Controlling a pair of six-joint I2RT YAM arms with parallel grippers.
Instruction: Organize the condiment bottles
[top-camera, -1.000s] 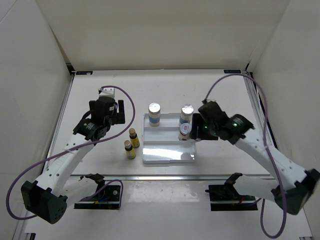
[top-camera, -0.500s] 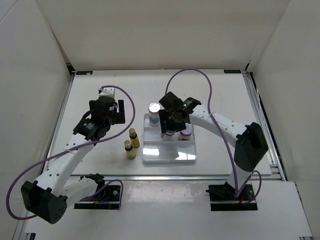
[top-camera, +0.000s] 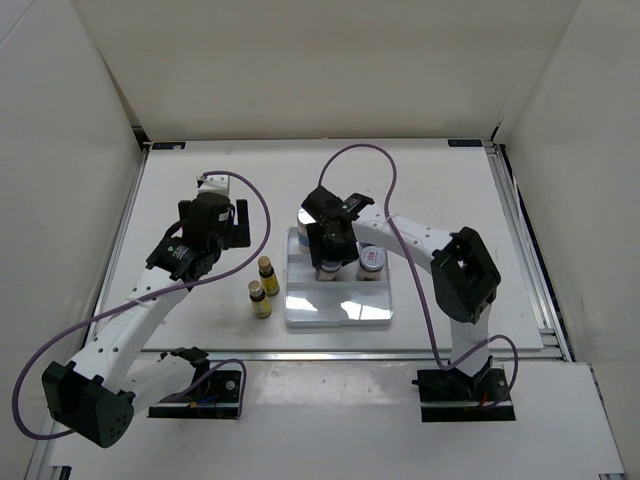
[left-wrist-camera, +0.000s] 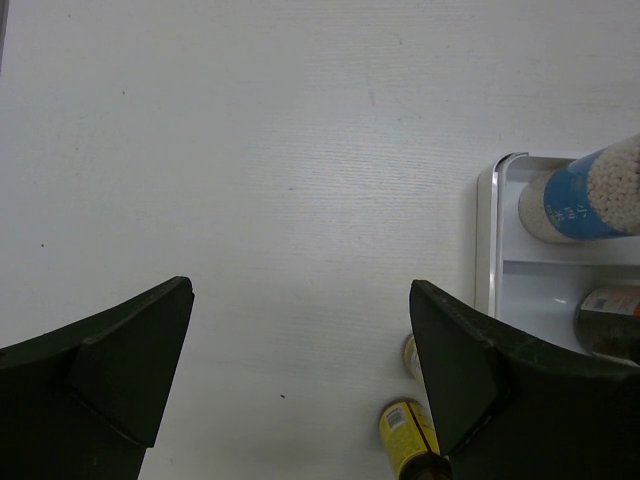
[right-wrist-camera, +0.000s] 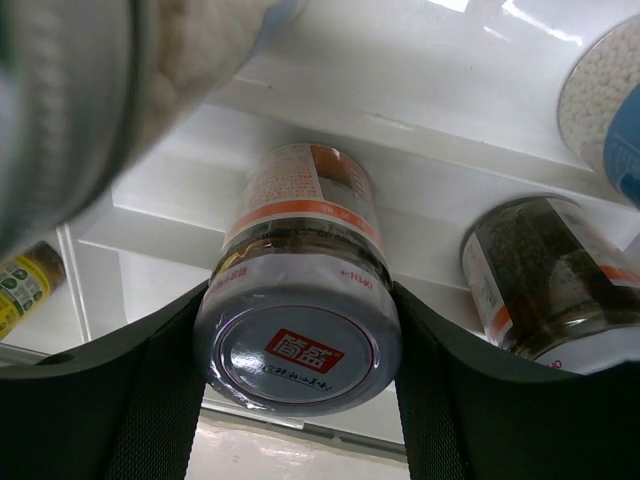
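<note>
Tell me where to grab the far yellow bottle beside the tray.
Probably by its gold-tan cap, coming straight down with the open left gripper: the yellow bottle stands upright, with its twin close in front and the tray edge beside it, leaving little room lower down.

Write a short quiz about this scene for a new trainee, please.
1. True or false: the left hand is shut on a bottle.
2. Choose one. The right hand grips: A) a red-label jar; B) a spoon; C) nothing.
3. How many yellow bottles stand on the table, outside the tray?

Key: 1 false, it is open over bare table; 2 A; 3 two.
</note>
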